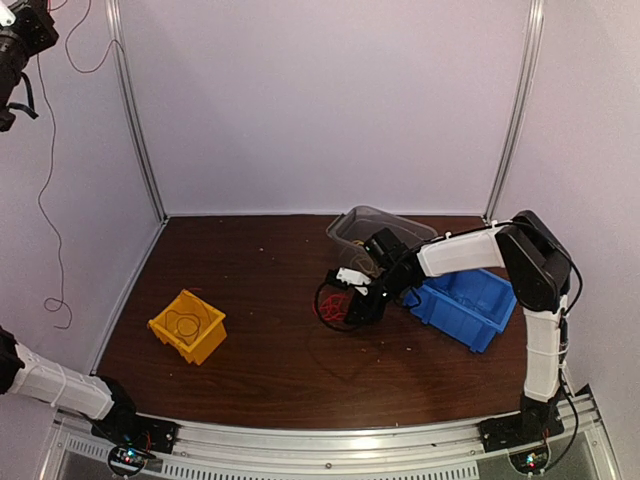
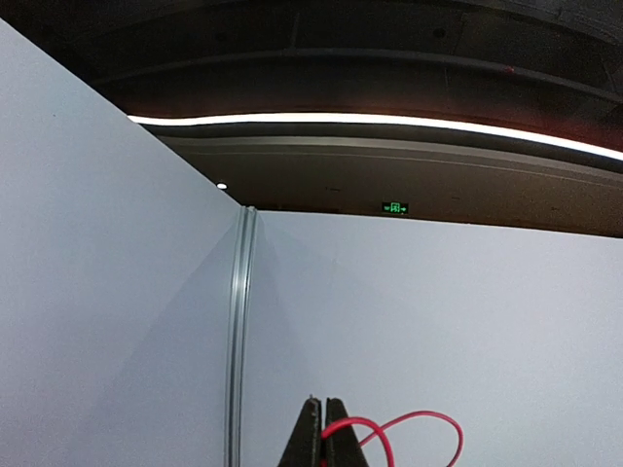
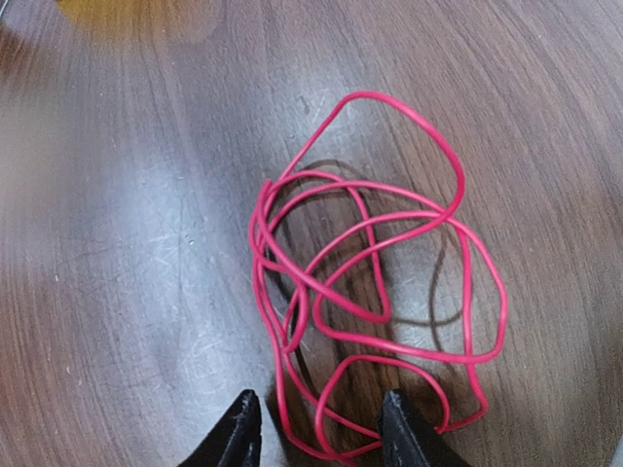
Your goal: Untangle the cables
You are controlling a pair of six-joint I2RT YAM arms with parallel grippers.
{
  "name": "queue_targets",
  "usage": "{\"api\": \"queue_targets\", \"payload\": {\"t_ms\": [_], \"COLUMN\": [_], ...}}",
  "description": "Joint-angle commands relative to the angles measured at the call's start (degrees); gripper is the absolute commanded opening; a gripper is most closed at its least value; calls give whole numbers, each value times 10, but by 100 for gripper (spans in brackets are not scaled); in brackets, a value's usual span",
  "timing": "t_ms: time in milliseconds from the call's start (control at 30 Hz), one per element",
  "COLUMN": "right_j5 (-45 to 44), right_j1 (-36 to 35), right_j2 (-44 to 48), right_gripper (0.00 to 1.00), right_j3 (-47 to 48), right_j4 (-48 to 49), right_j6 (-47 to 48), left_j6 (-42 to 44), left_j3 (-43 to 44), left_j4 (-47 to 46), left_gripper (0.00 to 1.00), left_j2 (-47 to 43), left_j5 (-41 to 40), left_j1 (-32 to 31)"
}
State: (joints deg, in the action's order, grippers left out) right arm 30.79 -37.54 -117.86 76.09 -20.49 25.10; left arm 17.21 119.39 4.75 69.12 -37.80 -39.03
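Note:
A tangle of red cable (image 3: 370, 292) lies on the dark wooden table; it also shows in the top view (image 1: 335, 308). My right gripper (image 3: 319, 413) is open and low over it, its jaws either side of the tangle's near loops; the top view shows this gripper (image 1: 350, 298) at the table's middle. My left gripper (image 2: 323, 420) is shut on a thin red wire (image 2: 409, 428) and raised high at the top left (image 1: 18, 40). That wire (image 1: 45, 200) hangs down along the left wall. A yellow cable (image 1: 186, 323) lies coiled in the yellow bin. No blue cable shows.
A yellow bin (image 1: 205, 340) stands at the left of the table. A blue bin (image 1: 470, 305) stands under the right arm. A clear plastic tub (image 1: 372, 218) stands at the back, behind the right gripper. Pale walls enclose the table.

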Motion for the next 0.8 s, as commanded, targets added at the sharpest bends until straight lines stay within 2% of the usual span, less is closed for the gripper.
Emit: {"api": "queue_targets", "payload": {"t_ms": [0, 300, 767], "right_j5": [-34, -31, -30], "right_j1": [6, 6, 6], "right_j2": [-7, -11, -7], "right_gripper": [44, 45, 45], "right_j3": [-24, -23, -26], "right_j4": [-58, -57, -58], "right_j6": [-5, -4, -3], "left_j6": [-5, 14, 21], "left_j3": [-6, -87, -142], "left_j4": [5, -18, 9], "left_gripper": [0, 0, 0], "left_j2": [2, -38, -47], "left_j5": [9, -27, -60], "left_j1": [3, 3, 3]}}
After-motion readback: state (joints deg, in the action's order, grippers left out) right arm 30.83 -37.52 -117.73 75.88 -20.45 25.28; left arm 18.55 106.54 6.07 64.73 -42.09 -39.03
